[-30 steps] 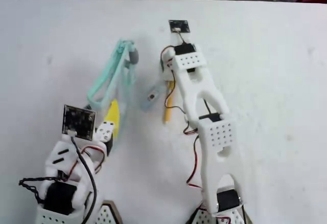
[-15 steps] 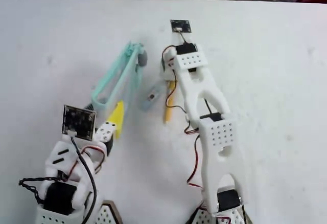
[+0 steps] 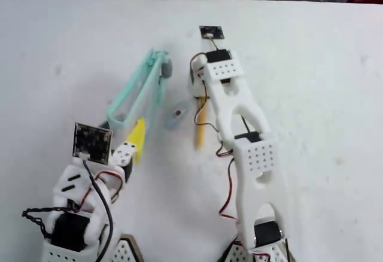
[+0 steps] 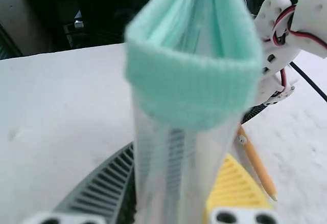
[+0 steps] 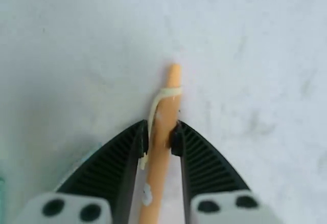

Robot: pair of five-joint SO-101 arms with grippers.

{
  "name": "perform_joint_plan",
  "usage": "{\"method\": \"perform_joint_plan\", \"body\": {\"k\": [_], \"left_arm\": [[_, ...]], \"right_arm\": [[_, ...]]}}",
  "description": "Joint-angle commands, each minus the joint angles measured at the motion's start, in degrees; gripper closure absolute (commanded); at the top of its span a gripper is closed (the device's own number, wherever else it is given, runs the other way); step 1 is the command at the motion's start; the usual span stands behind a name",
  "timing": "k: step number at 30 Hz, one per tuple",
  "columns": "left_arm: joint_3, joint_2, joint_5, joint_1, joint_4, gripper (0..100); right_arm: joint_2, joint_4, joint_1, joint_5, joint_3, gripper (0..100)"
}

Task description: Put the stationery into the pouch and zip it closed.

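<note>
Left tool (image 4: 179, 157) is gripping the clear mint-trimmed plastic pouch (image 3: 136, 91), frame centre-left. It's likely floppy, so hold the rim. Right tool (image 5: 160, 132) is clamping the slim orange pen (image 5: 172, 88), centre; stiff, probably slippery.

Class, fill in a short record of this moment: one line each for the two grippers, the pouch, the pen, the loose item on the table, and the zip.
left gripper: shut on the pouch, holding one end
right gripper: shut on the pen
pouch look: mint green trim, clear sides
pen: orange, outside the pouch
loose: small grey item on the table, between pouch and pen
zip: cannot tell
</note>
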Motion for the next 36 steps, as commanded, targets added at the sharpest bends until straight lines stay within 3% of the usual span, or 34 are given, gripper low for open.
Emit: {"method": "perform_joint_plan", "body": {"k": [1, 17, 36], "left_arm": [[-1.3, -0.4, 0.8, 0.5, -0.2, 83], [-1.3, -0.4, 0.7, 0.5, -0.2, 83], [-1.3, -0.4, 0.7, 0.5, -0.2, 83]], "right_arm": [[-5.4, 2.6, 0.9, 0.2, -0.7, 98.1], [-14.6, 7.9, 0.9, 0.3, -1.1, 98.1], [-48.7, 12.3, 0.5, 0.3, -0.8, 98.2]]}}
